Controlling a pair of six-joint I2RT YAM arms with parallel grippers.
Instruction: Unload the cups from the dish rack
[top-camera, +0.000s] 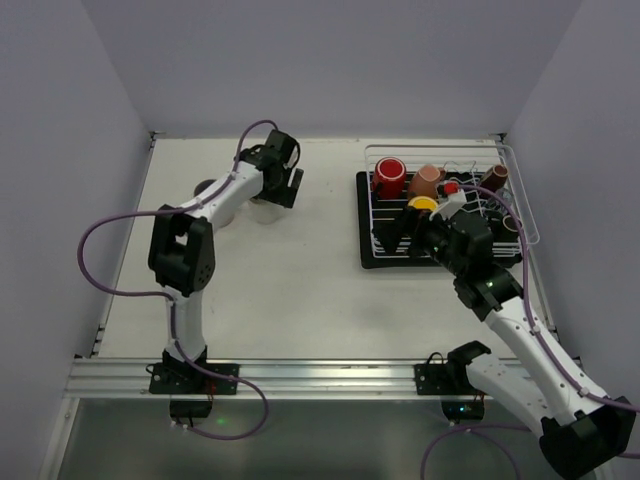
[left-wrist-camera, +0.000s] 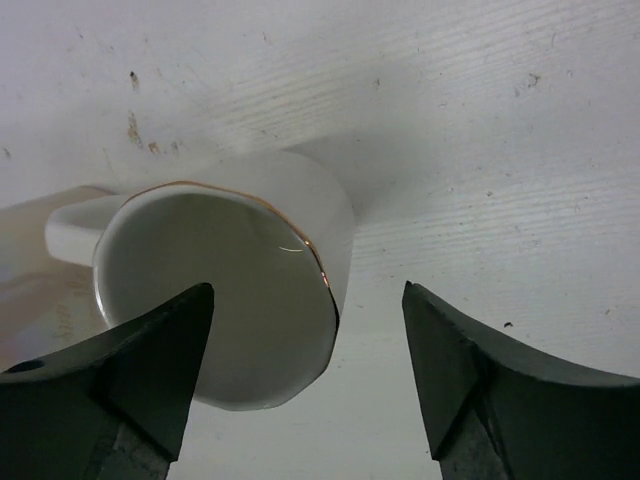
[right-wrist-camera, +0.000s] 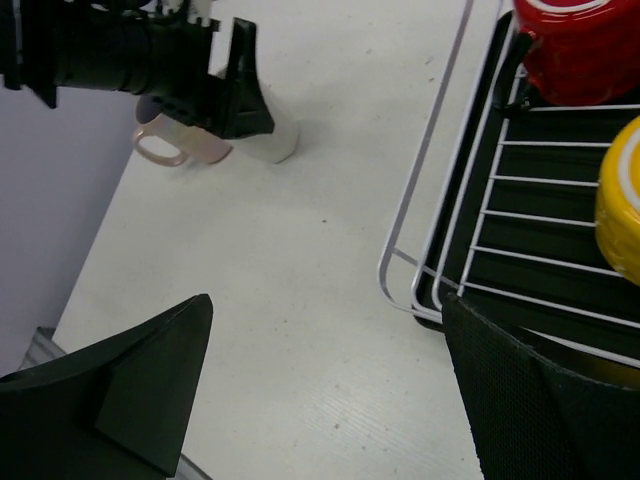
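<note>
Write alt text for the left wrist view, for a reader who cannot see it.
A white cup with a thin gold rim stands on the pale table, its handle to the left. The left gripper hangs open over it.

A white gold-rimmed cup (left-wrist-camera: 200, 260) stands on the table (left-wrist-camera: 480, 120), its right wall between the spread jaws.
</note>
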